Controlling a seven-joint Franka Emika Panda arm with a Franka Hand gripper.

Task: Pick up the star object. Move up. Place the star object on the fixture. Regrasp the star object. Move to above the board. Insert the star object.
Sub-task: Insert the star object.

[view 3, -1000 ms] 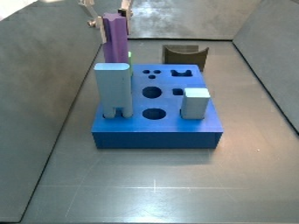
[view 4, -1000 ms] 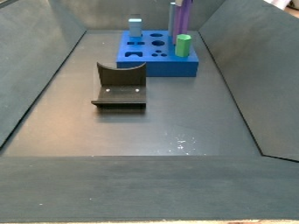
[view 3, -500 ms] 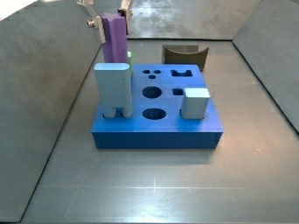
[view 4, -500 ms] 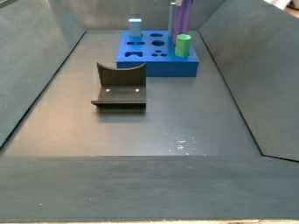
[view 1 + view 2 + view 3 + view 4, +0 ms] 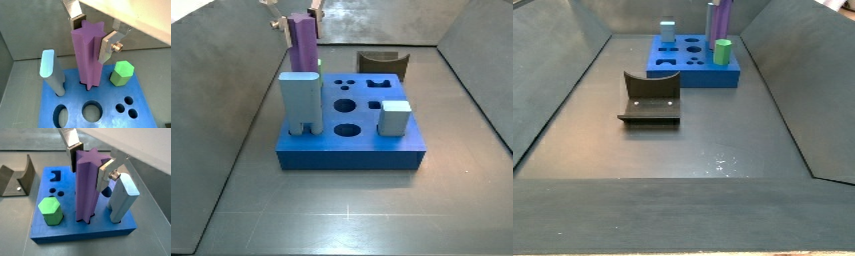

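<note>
The purple star object [image 5: 87,55] stands upright with its lower end in a hole of the blue board [image 5: 73,100]. My gripper [image 5: 93,36] is around its top, one silver finger on each side, shut on it. Both wrist views show this; the star [image 5: 88,183] rises from the board [image 5: 67,233] between the fingers of the gripper [image 5: 90,165]. In a side view the star [image 5: 302,40] stands at the middle of the left edge of the board [image 5: 352,155], under the gripper [image 5: 294,18]. The dark fixture [image 5: 380,63] stands empty behind the board, and also shows in another side view [image 5: 649,97].
A green hexagonal peg [image 5: 121,73] and a tall pale block [image 5: 52,70] stand in the board on either side of the star. A grey cube [image 5: 394,117] sits on the board's right side. Grey walls enclose the floor.
</note>
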